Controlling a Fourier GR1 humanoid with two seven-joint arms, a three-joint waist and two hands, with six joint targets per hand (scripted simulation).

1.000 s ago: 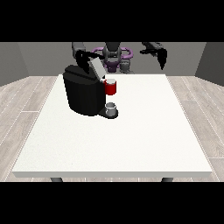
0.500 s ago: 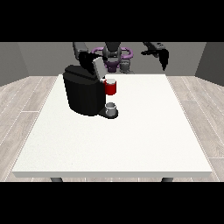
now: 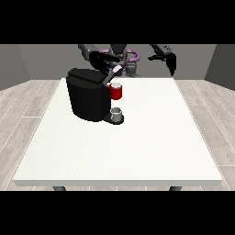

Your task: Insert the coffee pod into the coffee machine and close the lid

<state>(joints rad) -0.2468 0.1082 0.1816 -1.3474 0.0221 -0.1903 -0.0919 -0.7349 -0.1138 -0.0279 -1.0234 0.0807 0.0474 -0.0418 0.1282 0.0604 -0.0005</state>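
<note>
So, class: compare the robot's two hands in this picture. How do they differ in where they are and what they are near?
The hand at the view's left is over the black coffee machine, close to its top; the hand at the view's right hangs in the air beyond the table's far edge, near nothing. The left-side hand is by the red part at the machine's front; the right-side hand is far from it. Both are black and raised above the white table.
</note>
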